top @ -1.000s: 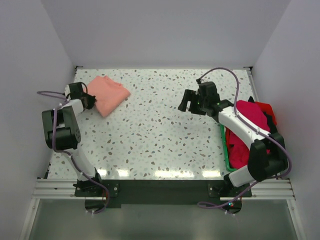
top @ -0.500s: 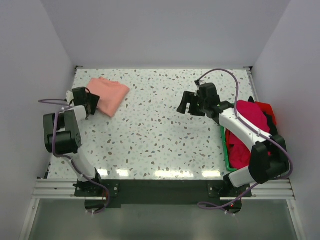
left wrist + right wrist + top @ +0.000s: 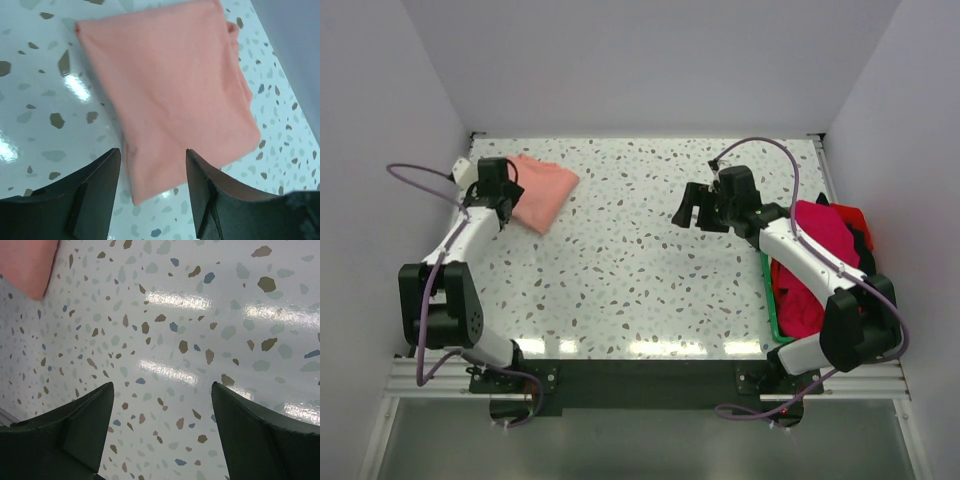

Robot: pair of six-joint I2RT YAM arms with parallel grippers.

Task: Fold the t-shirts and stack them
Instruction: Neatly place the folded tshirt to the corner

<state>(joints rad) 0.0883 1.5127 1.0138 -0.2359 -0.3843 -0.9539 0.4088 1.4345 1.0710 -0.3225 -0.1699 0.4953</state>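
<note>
A folded salmon-pink t-shirt [image 3: 545, 190] lies flat on the speckled table at the back left. My left gripper [image 3: 508, 205] hovers at its left edge, open. In the left wrist view the shirt [image 3: 170, 90] spreads ahead, and its near corner lies below the gap of my left gripper [image 3: 152, 155], untouched by either finger. My right gripper [image 3: 692, 212] hangs open over bare table right of centre, and the right wrist view shows nothing within the right gripper [image 3: 162, 385]. Magenta [image 3: 820, 225], red [image 3: 850, 215] and black [image 3: 865, 245] t-shirts are heaped at the right.
A green plastic tray [image 3: 770, 300] at the table's right edge holds the heaped shirts, beside my right arm. Grey walls enclose the table on the left, back and right. A corner of the pink shirt [image 3: 25, 265] shows at the top left of the right wrist view.
My left gripper went from shut to open and let go of the pink shirt, and the left arm lifted up off the table. The right gripper drifted slightly left.
</note>
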